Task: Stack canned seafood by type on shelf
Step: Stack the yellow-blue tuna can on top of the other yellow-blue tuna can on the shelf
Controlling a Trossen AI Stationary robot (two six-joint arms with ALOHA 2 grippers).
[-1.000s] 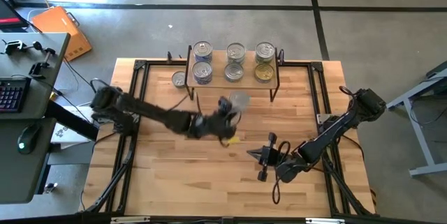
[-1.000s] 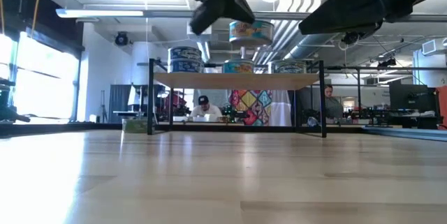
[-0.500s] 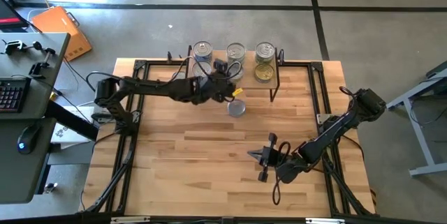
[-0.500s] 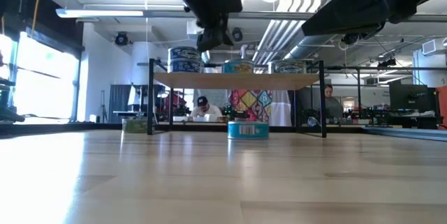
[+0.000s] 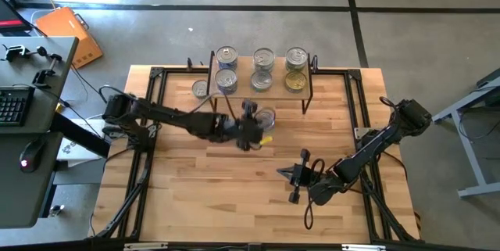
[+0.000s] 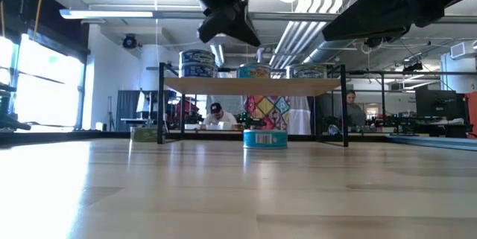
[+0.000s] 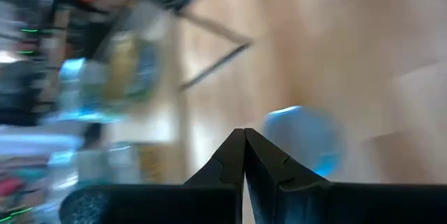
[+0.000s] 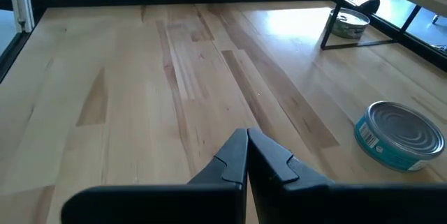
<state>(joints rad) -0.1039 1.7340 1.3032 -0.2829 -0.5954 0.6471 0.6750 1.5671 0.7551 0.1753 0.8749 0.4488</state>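
Observation:
One silver-lidded tin with a bluish label (image 5: 266, 116) (image 6: 264, 138) stands on its base on the tabletop, just in front of the shelf (image 5: 275, 87) (image 6: 253, 85). Several tins (image 5: 262, 80) stand on the shelf in two rows. Another tin (image 5: 201, 88) sits on the table left of the shelf. My left gripper (image 5: 252, 123) (image 6: 242, 27) (image 7: 244, 137) hangs shut, high above the table beside the front tin (image 7: 304, 140), touching nothing. My right gripper (image 5: 295, 177) (image 8: 246, 137) is shut near the table's near right part and sees the same tin (image 8: 398, 137).
The shelf's thin black legs (image 5: 306, 98) stand close to the front tin. Black frame rails (image 5: 156, 87) run along the table's sides. Bare wood (image 5: 211, 181) lies between the arms and the near edge. People sit in the room behind (image 6: 216, 112).
A second ago my left gripper held the tin lifted at shelf-top height. The tin now stands on the table in front of the shelf, let go. The left gripper swung toward the shelf, then drew back toward the near edge, staying high.

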